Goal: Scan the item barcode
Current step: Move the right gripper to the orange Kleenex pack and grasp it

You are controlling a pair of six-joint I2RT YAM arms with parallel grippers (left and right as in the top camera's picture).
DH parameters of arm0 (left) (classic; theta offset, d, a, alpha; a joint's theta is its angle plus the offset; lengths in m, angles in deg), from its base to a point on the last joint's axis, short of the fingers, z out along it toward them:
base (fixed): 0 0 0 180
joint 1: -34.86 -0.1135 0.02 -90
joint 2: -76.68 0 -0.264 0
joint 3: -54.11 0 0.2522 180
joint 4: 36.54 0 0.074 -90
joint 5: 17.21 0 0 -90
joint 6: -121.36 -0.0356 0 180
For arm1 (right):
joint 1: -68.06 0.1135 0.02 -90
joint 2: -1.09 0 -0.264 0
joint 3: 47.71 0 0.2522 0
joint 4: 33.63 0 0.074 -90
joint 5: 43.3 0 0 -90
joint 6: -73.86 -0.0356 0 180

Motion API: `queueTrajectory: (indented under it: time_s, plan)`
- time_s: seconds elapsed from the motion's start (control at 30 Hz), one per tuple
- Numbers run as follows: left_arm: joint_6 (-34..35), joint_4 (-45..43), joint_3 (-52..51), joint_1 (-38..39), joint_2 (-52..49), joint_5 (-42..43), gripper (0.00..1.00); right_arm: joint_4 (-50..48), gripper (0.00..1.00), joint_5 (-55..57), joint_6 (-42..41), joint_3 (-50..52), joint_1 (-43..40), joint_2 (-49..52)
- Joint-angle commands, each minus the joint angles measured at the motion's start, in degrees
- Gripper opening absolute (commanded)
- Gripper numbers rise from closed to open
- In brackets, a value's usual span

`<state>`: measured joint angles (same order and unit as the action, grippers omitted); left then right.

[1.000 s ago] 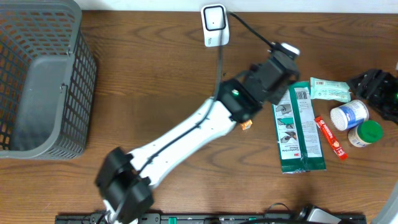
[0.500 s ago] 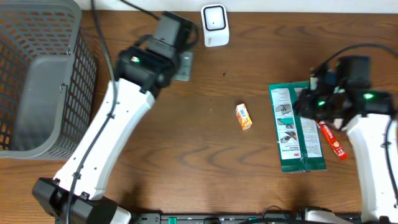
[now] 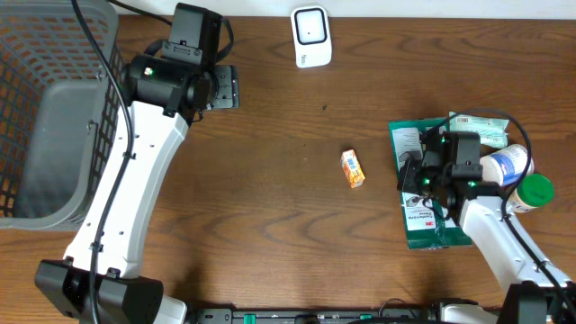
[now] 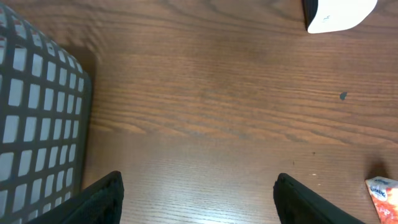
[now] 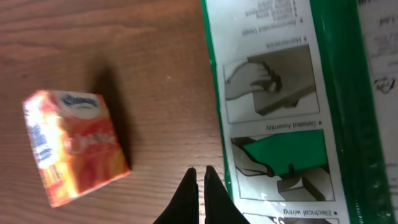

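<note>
A small orange tissue packet (image 3: 353,168) lies on the wooden table near the middle, away from both grippers. It also shows in the right wrist view (image 5: 74,146) and at the edge of the left wrist view (image 4: 382,190). The white scanner (image 3: 310,36) stands at the back edge (image 4: 339,14). My left gripper (image 3: 229,87) is at the back left, open and empty, with bare wood between its fingers (image 4: 199,199). My right gripper (image 3: 409,171) hovers at the left edge of a green package (image 3: 432,184), shut on nothing (image 5: 199,171).
A grey mesh basket (image 3: 54,117) fills the far left, close to the left gripper (image 4: 37,124). Right of the green package (image 5: 292,93) lie a white bottle (image 3: 508,165), a green-lidded jar (image 3: 531,191) and a pale green pack (image 3: 481,126).
My left arm swung from the green package across to the back left, and its jaws opened. My right arm came in from the far right to the package's left edge and shut.
</note>
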<state>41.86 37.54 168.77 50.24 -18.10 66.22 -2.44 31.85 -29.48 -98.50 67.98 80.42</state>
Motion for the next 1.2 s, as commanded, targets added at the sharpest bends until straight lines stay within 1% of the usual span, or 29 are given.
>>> queueTrajectory:
  time_s: [0.0, 0.07, 0.1, 0.23, 0.3, 0.4, 0.47, 0.63, 0.73, 0.83, 0.9, 0.93, 1.03, 1.17]
  plan:
    - [0.02, 0.33, 0.42, -0.2, 0.11, 0.09, 0.75, -3.15, 0.02, 0.24, -1.29, 3.56, 1.31, -0.44]
    - [0.02, 0.31, 0.44, -0.2, 0.11, 0.09, 0.76, -3.82, 0.02, 0.31, -1.22, 4.72, 1.31, 0.0]
    - [0.02, 0.33, 0.44, -0.2, 0.11, 0.07, 0.82, -3.82, 0.02, 0.26, -1.27, 4.94, 1.31, 0.42]
    - [0.02, 0.31, 0.44, -0.2, 0.11, 0.07, 0.83, -3.56, 0.02, 0.72, -1.4, 5.07, 1.29, 3.67]
    - [0.02, 0.31, 0.44, -0.2, 0.11, 0.07, 0.83, -3.74, 0.01, 3.8, -1.75, 5.07, 1.25, 5.42]
    - [0.02, 0.31, 0.44, -0.2, 0.11, 0.07, 0.83, -3.93, 0.01, 11.96, -5.35, 5.03, 0.96, 6.36]
    - [0.02, 0.31, 0.42, -0.2, 0.11, 0.07, 0.83, -3.93, 0.01, 15.1, -5.31, 4.55, 0.28, 6.34]
    - [0.02, 0.31, 0.44, -0.2, 0.11, 0.07, 0.83, -3.96, 0.01, 17.59, -5.29, 2.86, -2.01, 6.29]
    - [0.02, 0.31, 0.44, -0.2, 0.11, 0.07, 0.83, -3.93, 0.01, 16.33, -5.25, 1.25, -2.47, 6.29]
    - [0.02, 0.31, 0.44, -0.2, 0.11, 0.09, 0.83, -4.04, 0.01, 12.09, -5.27, -0.22, -2.45, 6.29]
    - [0.02, 0.33, 0.42, -0.2, 0.11, 0.07, 0.83, -3.91, 0.01, 7.3, -4.57, -1.7, -2.45, 6.29]
    - [0.02, 0.31, 0.44, -0.2, 0.11, 0.09, 0.83, -2.99, 0.01, 2.14, -3.28, -3.56, -2.45, 6.29]
    - [0.02, 0.31, 0.44, -0.2, 0.11, 0.07, 0.83, 3.45, 0.01, -4.5, -3.13, -9.84, -2.03, 6.29]
    - [0.02, 0.31, 0.42, -0.2, 0.11, 0.07, 0.84, 17.81, 0.01, -3.91, 0.7, -23.1, 0.66, 6.58]
